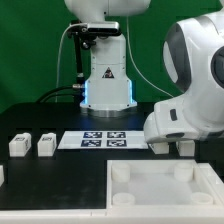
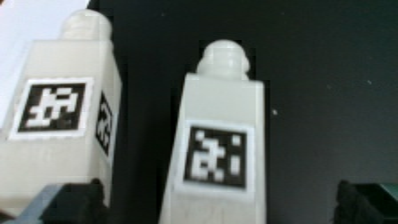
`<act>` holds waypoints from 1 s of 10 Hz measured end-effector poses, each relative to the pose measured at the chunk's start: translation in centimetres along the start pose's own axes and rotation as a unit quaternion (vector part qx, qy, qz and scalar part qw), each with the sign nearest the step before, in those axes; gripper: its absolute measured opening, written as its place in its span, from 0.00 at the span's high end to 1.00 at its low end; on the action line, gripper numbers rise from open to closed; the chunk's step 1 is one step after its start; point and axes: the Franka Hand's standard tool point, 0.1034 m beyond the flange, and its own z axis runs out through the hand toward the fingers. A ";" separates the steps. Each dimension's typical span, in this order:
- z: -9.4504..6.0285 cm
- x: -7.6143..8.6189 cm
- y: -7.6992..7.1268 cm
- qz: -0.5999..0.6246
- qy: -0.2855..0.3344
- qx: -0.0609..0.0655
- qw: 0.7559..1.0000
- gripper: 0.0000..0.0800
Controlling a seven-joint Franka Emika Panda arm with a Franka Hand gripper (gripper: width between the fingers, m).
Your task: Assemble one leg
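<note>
In the wrist view two legs lie side by side on the black table, each a white square post with a rounded peg end and a black-and-white tag. One leg (image 2: 222, 140) lies between my fingers; the other leg (image 2: 63, 105) lies beside it. My gripper (image 2: 217, 206) is open, with a dark fingertip (image 2: 64, 206) on one side of the middle leg and the other fingertip on the far side, gaps on both. In the exterior view the gripper (image 1: 170, 147) is low over the table at the right, and it partly hides these legs.
Two more legs (image 1: 18, 145) (image 1: 46, 145) lie at the exterior view's left. The marker board (image 1: 100, 138) lies in the middle. The large white tray (image 1: 120, 180) with round corner sockets is at the front right. The robot base (image 1: 106, 80) stands behind.
</note>
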 end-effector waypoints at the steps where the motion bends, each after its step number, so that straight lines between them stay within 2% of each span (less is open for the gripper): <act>1: 0.4 0.1 -0.3 -0.001 -0.003 -0.002 1.000 0.19; 5: 0.9 0.2 -0.4 -0.003 -0.009 -0.003 1.000 0.19; 6: 0.9 0.2 -0.4 -0.003 -0.009 -0.003 1.000 0.25; 7: 0.9 0.2 -0.4 -0.003 -0.009 -0.003 1.000 0.25; 8: 0.9 0.2 -0.4 -0.003 -0.009 -0.003 1.000 0.47; 9: 0.9 0.2 -0.4 -0.003 -0.009 -0.003 1.000 0.47; 10: 1.0 0.1 -0.4 -0.003 -0.009 -0.004 1.000 0.64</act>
